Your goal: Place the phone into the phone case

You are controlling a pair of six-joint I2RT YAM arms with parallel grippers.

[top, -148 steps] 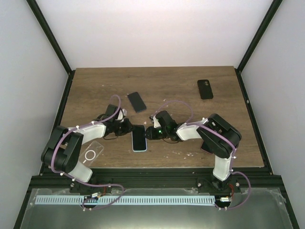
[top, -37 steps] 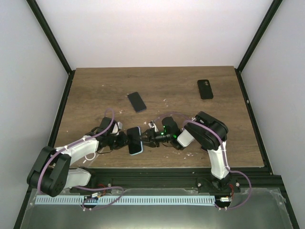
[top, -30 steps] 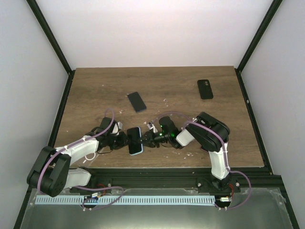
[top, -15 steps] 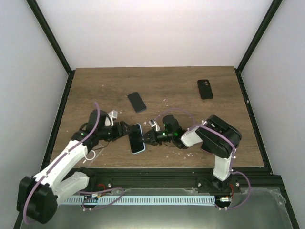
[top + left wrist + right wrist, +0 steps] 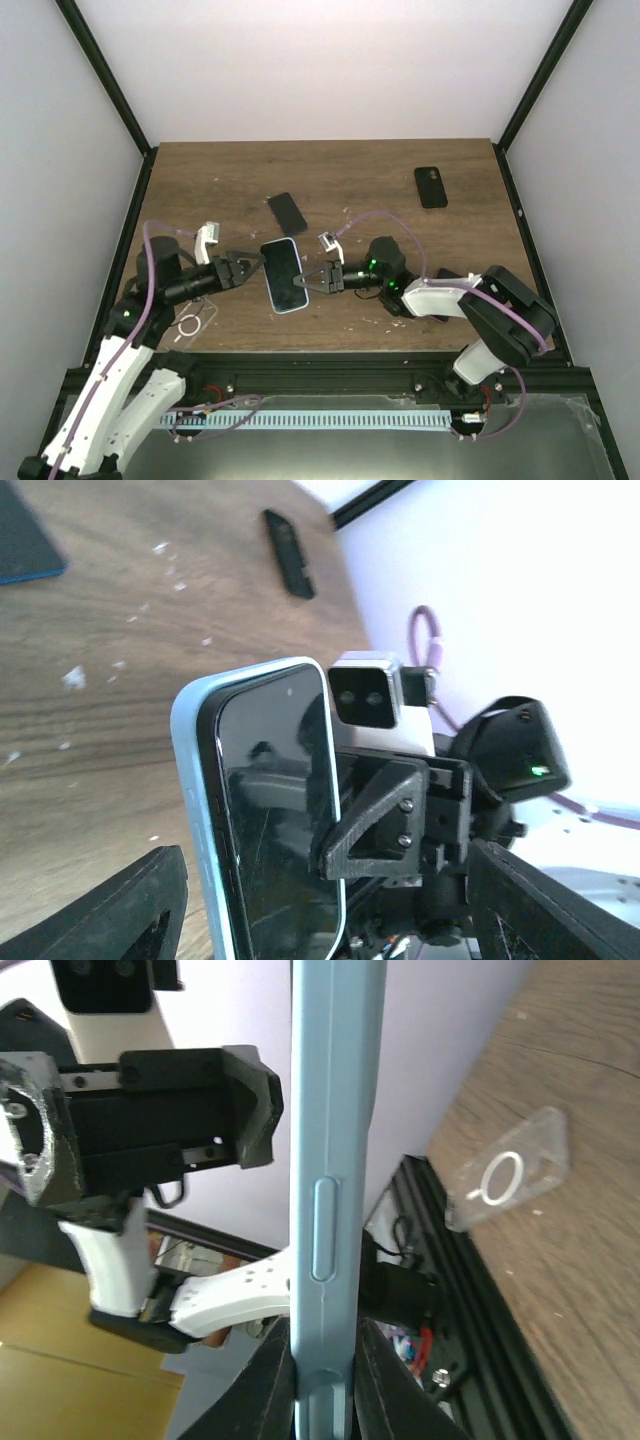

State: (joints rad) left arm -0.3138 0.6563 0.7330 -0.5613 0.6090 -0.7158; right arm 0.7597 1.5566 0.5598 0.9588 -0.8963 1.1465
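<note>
The phone (image 5: 284,274), light blue round its edge with a dark screen, hangs above the table with my right gripper (image 5: 308,281) shut on its right edge. In the right wrist view the phone (image 5: 325,1190) stands edge-on, pinched between the fingers of the right gripper (image 5: 325,1390). My left gripper (image 5: 249,266) stands open just left of the phone, apart from it. In the left wrist view the phone (image 5: 270,810) faces me, and the left gripper (image 5: 330,925) has its fingers wide at the bottom corners. The clear phone case (image 5: 191,321) with a white ring lies flat near the front left edge; the phone case (image 5: 508,1172) also shows in the right wrist view.
A dark phone (image 5: 287,213) lies on the wooden table (image 5: 360,175) behind the held one. A black phone (image 5: 431,187) lies at the back right. White crumbs are scattered over the middle. A black frame rail runs along the table's edges.
My left gripper has opened, let go of the phone and drawn back to the left. The right gripper has lifted the phone and carried it slightly away from the front edge.
</note>
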